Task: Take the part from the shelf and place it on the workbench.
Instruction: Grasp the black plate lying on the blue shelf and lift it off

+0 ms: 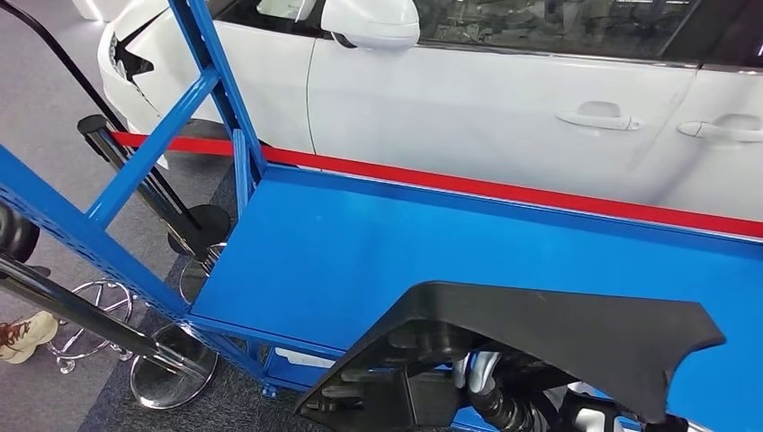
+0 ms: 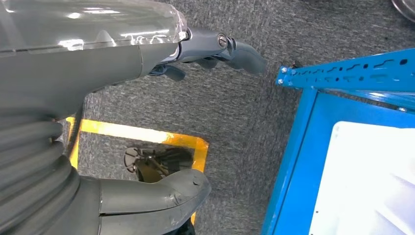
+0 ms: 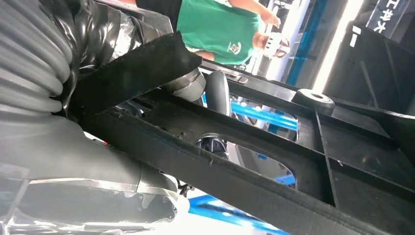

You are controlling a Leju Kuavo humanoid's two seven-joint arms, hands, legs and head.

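Observation:
The black plastic part (image 1: 549, 337), a wide curved panel, hangs over the near edge of the blue workbench top (image 1: 405, 234). My right arm comes up beneath it, and the panel covers part of the hand in the head view. In the right wrist view my right hand (image 3: 112, 161) grips the part (image 3: 274, 161): a ribbed black bar runs between the grey thumb and a dark finger (image 3: 218, 90). My left hand (image 2: 93, 83) hangs over grey carpet beside the blue frame, fingers (image 2: 230, 49) and thumb spread, holding nothing.
A white car (image 1: 504, 99) stands close behind the bench, with a red barrier belt (image 1: 504, 191) along it. Chrome stanchion bases (image 1: 171, 369) and a person's shoe (image 1: 22, 335) are on the floor at left. A person in a green shirt (image 3: 220, 24) stands beyond the part. A blue upright (image 1: 216, 81) rises at the bench's left end.

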